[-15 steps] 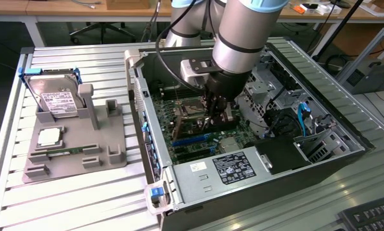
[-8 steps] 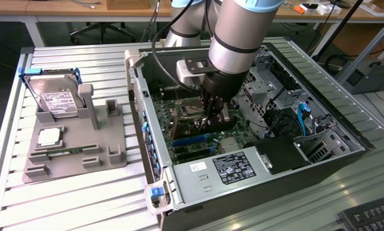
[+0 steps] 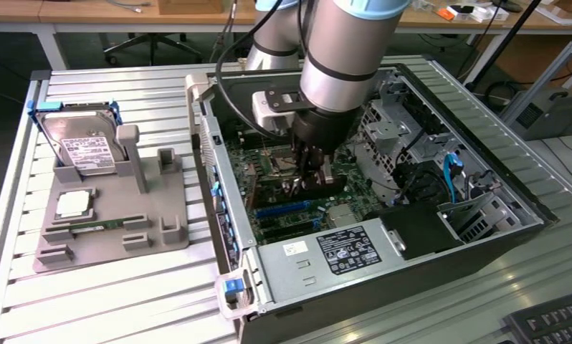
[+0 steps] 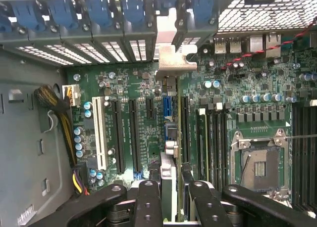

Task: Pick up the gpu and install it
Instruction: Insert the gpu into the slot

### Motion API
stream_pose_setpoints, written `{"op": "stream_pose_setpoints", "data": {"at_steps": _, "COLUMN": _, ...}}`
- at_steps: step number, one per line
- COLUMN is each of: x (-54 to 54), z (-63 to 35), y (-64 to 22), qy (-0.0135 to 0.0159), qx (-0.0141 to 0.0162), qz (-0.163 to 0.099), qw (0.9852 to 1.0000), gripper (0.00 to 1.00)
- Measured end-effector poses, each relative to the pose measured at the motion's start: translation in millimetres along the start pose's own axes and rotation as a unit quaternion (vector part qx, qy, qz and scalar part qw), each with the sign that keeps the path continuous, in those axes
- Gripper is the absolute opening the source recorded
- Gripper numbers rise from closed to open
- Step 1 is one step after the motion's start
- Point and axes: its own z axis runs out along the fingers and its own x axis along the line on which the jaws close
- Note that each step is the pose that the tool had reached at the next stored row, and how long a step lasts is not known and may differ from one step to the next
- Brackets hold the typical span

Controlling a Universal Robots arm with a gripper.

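Black jaws clamped on the gpu (image 4: 171, 138), arm (image 3: 348, 50) upright inside the computer case (image 3: 515, 208).

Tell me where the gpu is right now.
The gpu is held edge-on in the gripper inside the open computer case, over the motherboard's expansion slots, its metal bracket at the case's rear slot openings.

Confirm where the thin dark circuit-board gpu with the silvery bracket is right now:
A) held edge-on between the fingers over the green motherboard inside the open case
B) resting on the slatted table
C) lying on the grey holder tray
A: the wrist view shows the thin dark gpu card clamped edge-on between the black fingers, its silvery bracket toward the rear slots, over the green motherboard.
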Motion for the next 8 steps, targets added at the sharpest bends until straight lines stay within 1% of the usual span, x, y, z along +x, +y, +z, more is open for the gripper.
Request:
{"op": "stream_pose_setpoints", "data": {"at_steps": 5, "x": 0.3, "z": 2.4, "y": 5.1, "qy": 0.0020, "qx": 0.0002, "qz": 0.000, "qw": 1.0000, "gripper": 0.27}}
{"op": "stream_pose_setpoints", "data": {"at_steps": 6, "x": 0.4, "z": 3.0, "y": 5.9, "qy": 0.0027, "qx": 0.0002, "qz": 0.000, "qw": 1.0000, "gripper": 0.27}}
{"op": "stream_pose_setpoints", "data": {"at_steps": 8, "x": 0.6, "z": 4.5, "y": 9.1, "qy": 0.0054, "qx": 0.0003, "qz": 0.000, "qw": 1.0000, "gripper": 0.27}}
